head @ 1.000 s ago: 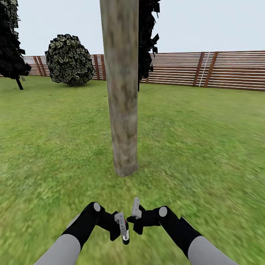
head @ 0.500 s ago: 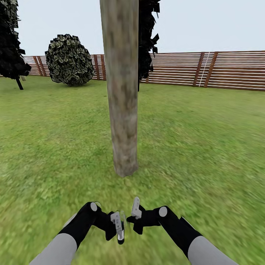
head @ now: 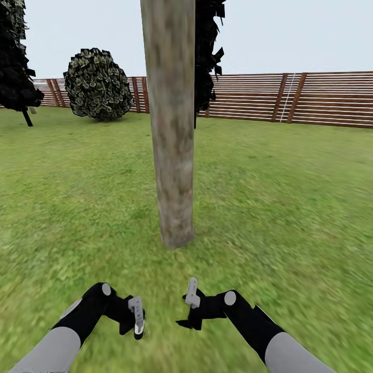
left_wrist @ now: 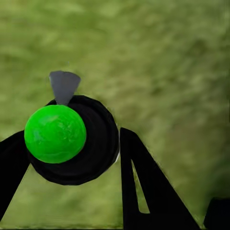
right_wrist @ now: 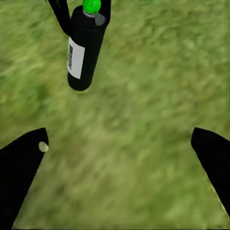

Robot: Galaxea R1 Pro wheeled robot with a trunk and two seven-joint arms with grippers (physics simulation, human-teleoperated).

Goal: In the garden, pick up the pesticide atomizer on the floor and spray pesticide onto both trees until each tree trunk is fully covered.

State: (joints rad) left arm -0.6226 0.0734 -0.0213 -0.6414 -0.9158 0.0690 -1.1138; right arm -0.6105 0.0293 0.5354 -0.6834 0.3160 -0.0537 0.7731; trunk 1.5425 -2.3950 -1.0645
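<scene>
With the left gripper (head: 139,322) clamped on the pesticide atomizer (right_wrist: 85,48) low at 7 o'clock and the right gripper (head: 187,311) spread empty, raise the nozzle toward the tree trunk (head: 172,134) at 12 before spraying.

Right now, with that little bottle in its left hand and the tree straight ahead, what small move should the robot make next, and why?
Probably lift the left gripper and turn the atomizer toward the trunk. The bottle hangs low over the grass, held between the left fingers, and the trunk shows no white specks yet. The right gripper is open and empty.
</scene>
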